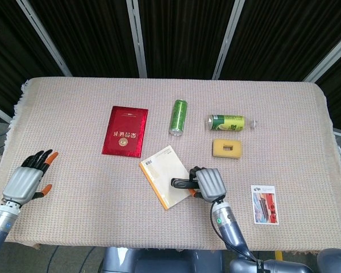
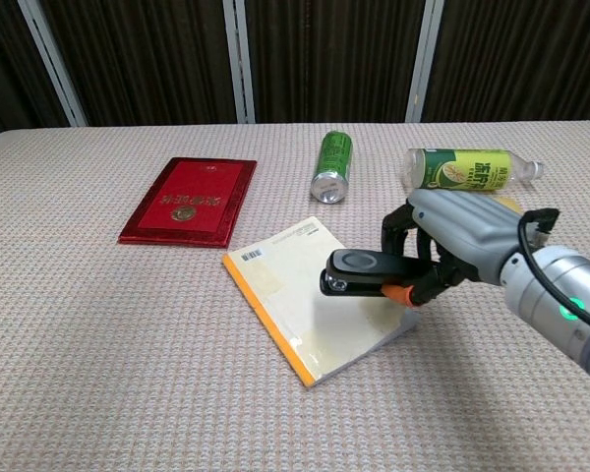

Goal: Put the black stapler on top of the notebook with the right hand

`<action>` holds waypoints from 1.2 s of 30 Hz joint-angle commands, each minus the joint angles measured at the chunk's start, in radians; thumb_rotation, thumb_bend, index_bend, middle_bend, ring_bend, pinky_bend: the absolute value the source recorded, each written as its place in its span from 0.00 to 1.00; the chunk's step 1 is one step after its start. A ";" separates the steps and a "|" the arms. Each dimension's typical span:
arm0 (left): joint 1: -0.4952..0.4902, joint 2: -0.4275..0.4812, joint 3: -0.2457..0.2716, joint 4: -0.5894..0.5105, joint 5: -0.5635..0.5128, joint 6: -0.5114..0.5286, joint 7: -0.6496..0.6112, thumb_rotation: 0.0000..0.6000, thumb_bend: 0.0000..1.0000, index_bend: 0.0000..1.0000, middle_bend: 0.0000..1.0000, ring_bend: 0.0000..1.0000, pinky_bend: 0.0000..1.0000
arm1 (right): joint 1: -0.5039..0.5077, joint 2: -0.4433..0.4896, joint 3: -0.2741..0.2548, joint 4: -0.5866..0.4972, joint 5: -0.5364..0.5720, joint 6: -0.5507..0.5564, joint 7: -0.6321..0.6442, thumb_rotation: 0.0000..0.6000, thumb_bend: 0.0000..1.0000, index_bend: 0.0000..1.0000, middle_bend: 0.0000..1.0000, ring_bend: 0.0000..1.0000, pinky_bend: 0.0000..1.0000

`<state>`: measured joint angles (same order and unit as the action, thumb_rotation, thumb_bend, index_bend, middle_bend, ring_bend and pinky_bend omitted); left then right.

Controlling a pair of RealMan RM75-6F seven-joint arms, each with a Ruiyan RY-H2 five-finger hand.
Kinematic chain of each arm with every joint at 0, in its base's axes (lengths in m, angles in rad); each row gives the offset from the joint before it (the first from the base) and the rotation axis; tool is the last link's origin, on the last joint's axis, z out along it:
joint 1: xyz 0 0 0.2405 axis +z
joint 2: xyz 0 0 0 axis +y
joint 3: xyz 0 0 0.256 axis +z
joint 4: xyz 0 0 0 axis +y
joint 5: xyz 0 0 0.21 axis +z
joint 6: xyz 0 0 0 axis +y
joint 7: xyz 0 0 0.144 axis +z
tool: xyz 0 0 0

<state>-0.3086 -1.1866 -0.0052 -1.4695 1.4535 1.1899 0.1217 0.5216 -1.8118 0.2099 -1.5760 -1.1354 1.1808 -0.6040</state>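
My right hand (image 1: pixel 208 183) (image 2: pixel 450 243) grips the black stapler (image 1: pixel 182 183) (image 2: pixel 358 272) by its rear end and holds it level, nose pointing left, above the right part of the notebook (image 1: pixel 166 173) (image 2: pixel 295 285). The notebook is cream with an orange spine and lies flat at the table's middle. A shadow of the stapler falls on its cover; whether the stapler touches it I cannot tell. My left hand (image 1: pixel 28 179) hovers near the table's front left edge, fingers spread, holding nothing; only the head view shows it.
A red booklet (image 1: pixel 125 130) (image 2: pixel 189 200) lies left of the notebook. Behind it are a green can (image 1: pixel 178 116) (image 2: pixel 332 164) and a green bottle (image 1: pixel 231 121) (image 2: pixel 464 168) on their sides. A yellow sponge (image 1: pixel 227 148) lies behind my right hand. A small card (image 1: pixel 264 203) lies front right.
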 commanded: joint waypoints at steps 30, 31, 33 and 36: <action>-0.008 0.007 0.004 0.022 0.001 -0.015 -0.055 1.00 0.32 0.00 0.00 0.00 0.13 | 0.106 -0.139 0.046 0.144 0.110 -0.045 -0.019 1.00 0.36 0.42 0.36 0.46 0.67; -0.008 0.008 0.004 0.021 0.002 -0.013 -0.055 1.00 0.32 0.00 0.00 0.00 0.13 | 0.105 -0.135 0.044 0.141 0.105 -0.046 -0.010 1.00 0.36 0.38 0.34 0.44 0.66; -0.007 0.009 0.005 0.020 0.004 -0.011 -0.055 1.00 0.32 0.00 0.00 0.00 0.13 | 0.102 -0.129 0.040 0.135 0.099 -0.042 -0.001 1.00 0.35 0.29 0.29 0.41 0.63; -0.005 0.010 0.005 0.018 0.004 -0.007 -0.055 1.00 0.32 0.00 0.00 0.00 0.13 | 0.093 -0.120 0.033 0.116 0.094 -0.027 -0.001 1.00 0.35 0.20 0.25 0.38 0.63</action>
<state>-0.3144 -1.1772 -0.0004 -1.4513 1.4574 1.1826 0.0664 0.6191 -1.9361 0.2467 -1.4525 -1.0377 1.1454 -0.6045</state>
